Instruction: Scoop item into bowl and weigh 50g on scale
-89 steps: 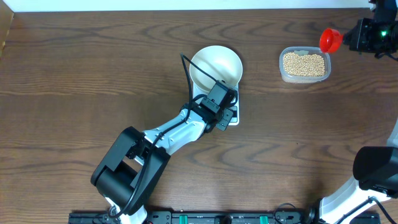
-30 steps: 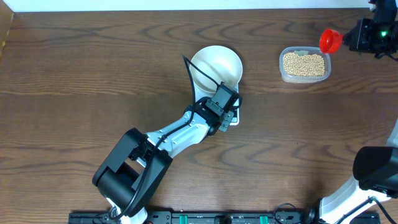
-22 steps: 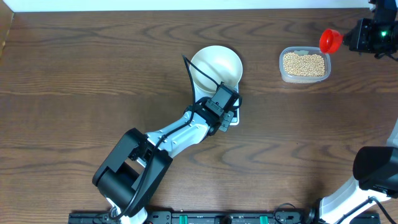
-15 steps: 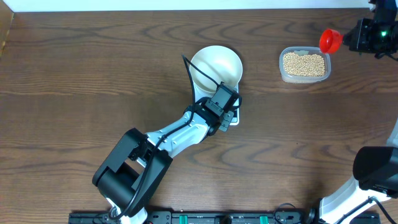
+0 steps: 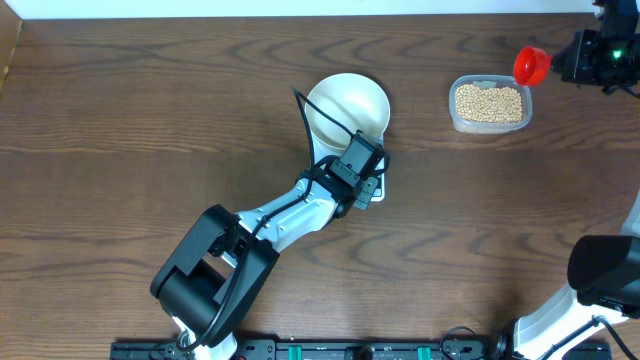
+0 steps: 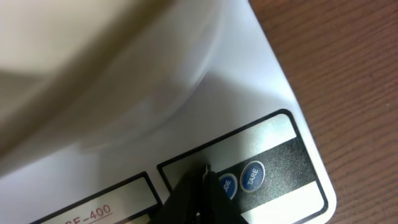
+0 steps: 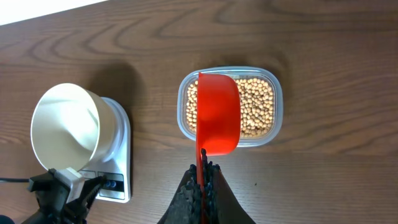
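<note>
The beans (image 7: 255, 106) are lying in the clear tub (image 7: 278, 115), well apart from the bowl (image 7: 62, 130), which is sitting on the scale (image 7: 121, 149). My right gripper (image 7: 203, 169) is pinching the red scoop (image 7: 217, 121) by its handle (above the tub), while my left gripper (image 6: 205, 174) is pointing pressed-together jaws at the scale's buttons (image 6: 252, 176).

Left-wrist view. The scale (image 6: 273, 93) carried the word "TARE" in white on its round blue button (image 6: 252, 176), set in the black strip of the front panel (image 6: 292, 158). Further left, a red underlined model mark (image 6: 87, 216) read "-400", after letters resembling "SF", partly cut off. The neighbouring button (image 6: 227, 184) bore an illegible label.
</note>
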### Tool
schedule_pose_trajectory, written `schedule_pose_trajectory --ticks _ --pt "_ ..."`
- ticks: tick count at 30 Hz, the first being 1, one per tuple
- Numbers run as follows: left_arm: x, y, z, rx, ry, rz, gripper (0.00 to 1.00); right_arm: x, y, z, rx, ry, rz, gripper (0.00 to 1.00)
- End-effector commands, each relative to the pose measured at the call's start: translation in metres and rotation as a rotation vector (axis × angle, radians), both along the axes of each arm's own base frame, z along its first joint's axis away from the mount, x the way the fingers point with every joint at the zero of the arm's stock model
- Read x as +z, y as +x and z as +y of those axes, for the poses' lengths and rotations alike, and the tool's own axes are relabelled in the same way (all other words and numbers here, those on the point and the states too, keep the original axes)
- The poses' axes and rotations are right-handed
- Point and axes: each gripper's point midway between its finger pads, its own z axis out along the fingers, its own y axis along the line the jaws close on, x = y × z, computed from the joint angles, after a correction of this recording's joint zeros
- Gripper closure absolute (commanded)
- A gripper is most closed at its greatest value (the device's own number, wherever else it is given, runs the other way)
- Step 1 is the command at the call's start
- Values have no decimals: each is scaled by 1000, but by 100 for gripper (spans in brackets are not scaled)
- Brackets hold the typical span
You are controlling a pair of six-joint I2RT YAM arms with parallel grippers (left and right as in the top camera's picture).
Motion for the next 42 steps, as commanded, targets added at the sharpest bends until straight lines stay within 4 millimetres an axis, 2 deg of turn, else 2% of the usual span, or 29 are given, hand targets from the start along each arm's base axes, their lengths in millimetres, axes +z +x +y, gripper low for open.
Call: schedule_pose_trajectory --ticks 1,8,18,28,34,42 --pt "-65 -36 30 13 114 180 93 -1 1 4 23 8 -2 99" --pt "-70 -48 40 18 154 230 92 -1 1 4 24 8 -1 99" --pt "-71 -53 44 68 154 259 93 -1 1 4 24 8 -1 99" --pt "-70 -48 49 211 131 246 93 -1 1 4 24 8 0 99" --pt "-67 -39 42 253 80 223 93 -1 1 4 24 9 0 99" --pt "-68 -43 40 283 53 250 93 -1 1 4 24 8 0 99"
